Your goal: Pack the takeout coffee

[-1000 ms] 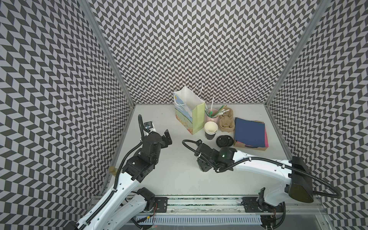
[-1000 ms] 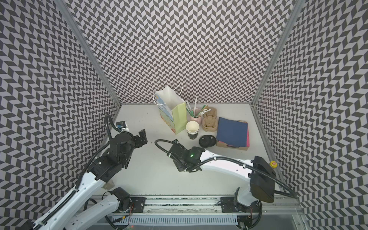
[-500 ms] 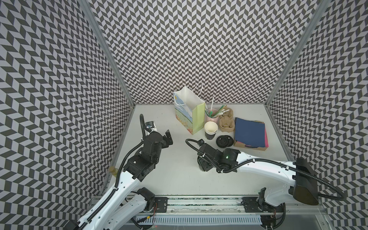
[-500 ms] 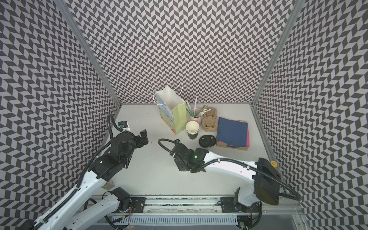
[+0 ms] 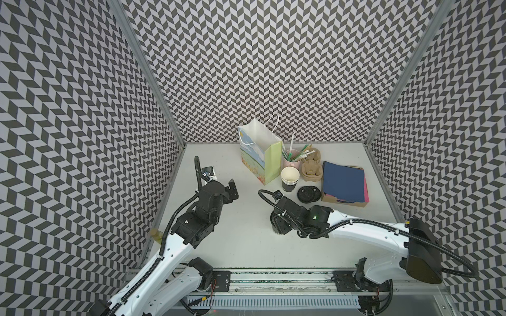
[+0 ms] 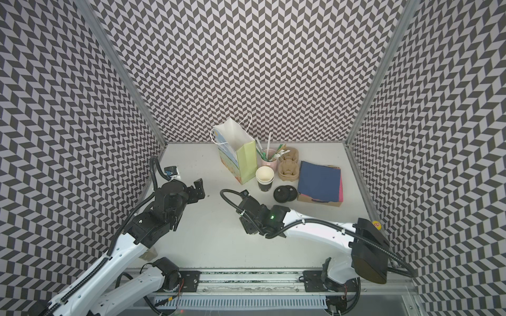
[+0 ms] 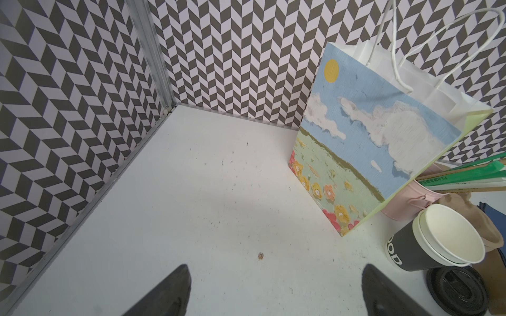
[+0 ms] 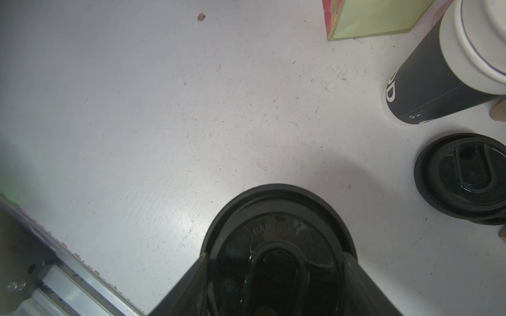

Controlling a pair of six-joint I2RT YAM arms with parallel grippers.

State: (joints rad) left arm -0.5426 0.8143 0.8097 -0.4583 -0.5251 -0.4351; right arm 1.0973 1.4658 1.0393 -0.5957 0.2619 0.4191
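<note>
My right hand (image 8: 276, 255) is clamping the lidded takeout coffee (image 8: 276, 219), left hand (image 7: 276, 269) is idling wide apart. Bagging's left: I'm aiming for the gift bag (image 5: 260, 153) well ahead.

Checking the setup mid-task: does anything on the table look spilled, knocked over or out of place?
Nothing spilled or toppled. Only minor untidiness: the loose black lids overlap off-centre, and the nested cups sit slightly crooked. The gift bag stands upright.
</note>
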